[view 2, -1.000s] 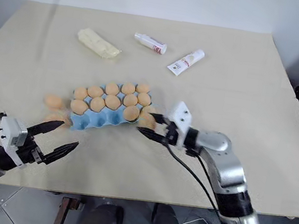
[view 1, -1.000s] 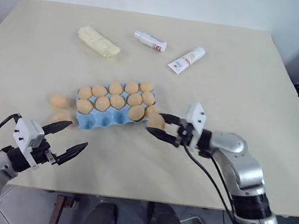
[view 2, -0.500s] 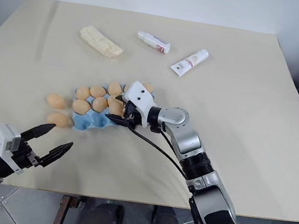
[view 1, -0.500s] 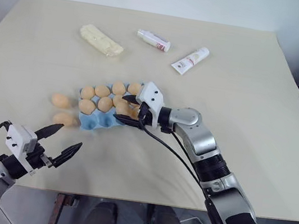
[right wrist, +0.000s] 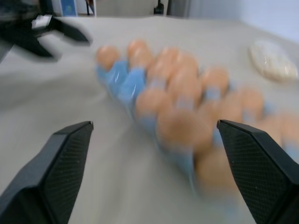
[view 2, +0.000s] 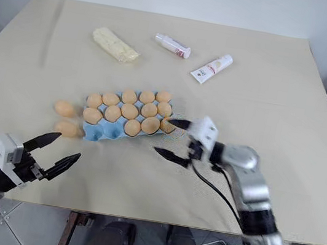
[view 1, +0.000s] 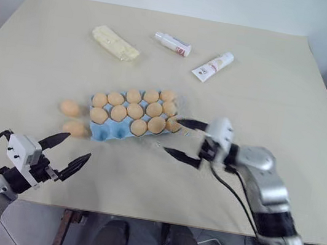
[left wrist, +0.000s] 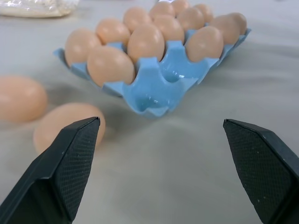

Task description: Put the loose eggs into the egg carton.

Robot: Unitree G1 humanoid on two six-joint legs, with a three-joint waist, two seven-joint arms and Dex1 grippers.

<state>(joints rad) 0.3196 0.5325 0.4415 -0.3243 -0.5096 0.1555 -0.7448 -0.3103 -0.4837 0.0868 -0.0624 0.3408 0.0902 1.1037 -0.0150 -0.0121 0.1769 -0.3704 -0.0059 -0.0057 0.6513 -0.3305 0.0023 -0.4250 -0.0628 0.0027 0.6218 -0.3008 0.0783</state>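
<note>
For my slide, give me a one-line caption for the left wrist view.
Open left gripper facing a blue egg carton with two loose eggs on the table beside it.

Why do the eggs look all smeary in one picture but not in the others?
Right wrist view: egg carton and eggs are streaked with motion blur. Left wrist view: the eggs look crisp, and the close fingers are sharp too. Eye views: evenly lit, soft shadows.

Matt, smooth eggs [left wrist: 110,65] are sitting in a glossy moulded blue carton [left wrist: 154,95]; textured black pads [left wrist: 79,158] are lining the fingers.
</note>
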